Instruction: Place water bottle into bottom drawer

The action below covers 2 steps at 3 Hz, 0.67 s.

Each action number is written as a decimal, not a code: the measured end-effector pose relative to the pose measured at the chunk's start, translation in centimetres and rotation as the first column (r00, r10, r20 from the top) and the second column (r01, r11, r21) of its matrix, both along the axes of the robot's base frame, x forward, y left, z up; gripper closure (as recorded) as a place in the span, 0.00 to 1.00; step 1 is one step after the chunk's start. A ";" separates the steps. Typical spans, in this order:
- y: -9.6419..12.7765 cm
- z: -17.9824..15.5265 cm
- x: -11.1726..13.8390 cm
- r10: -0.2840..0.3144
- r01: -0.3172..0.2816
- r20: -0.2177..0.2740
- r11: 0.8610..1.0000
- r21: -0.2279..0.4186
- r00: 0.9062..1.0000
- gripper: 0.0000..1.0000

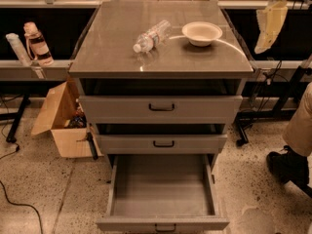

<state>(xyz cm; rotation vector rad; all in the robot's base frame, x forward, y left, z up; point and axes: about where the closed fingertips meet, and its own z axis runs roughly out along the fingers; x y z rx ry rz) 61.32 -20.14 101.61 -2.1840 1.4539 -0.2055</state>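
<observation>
Water bottle (152, 35) lies on its side near the middle of the desk (112, 57), cap toward the front left corner; I judge it not yet picked up. Below the front edge, the bottom drawer (163, 186) is pulled open, with nothing inside. A bowl (202, 33) sits just right of the bottle. My gripper (270, 26) hangs beyond the back right corner, carrying nothing; open or closed, I cannot tell.

Bowl (202, 33), cardboard box (70, 141), pink-capped bottle (38, 45)
</observation>
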 end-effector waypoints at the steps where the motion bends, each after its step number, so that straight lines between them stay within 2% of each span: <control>1: 0.0 -0.3 4.5 0.045 -0.046 0.021 0.998 0.035 0.999 0.00; 2: 0.2 0.2 5.5 0.037 -0.039 0.054 0.998 0.045 0.998 0.00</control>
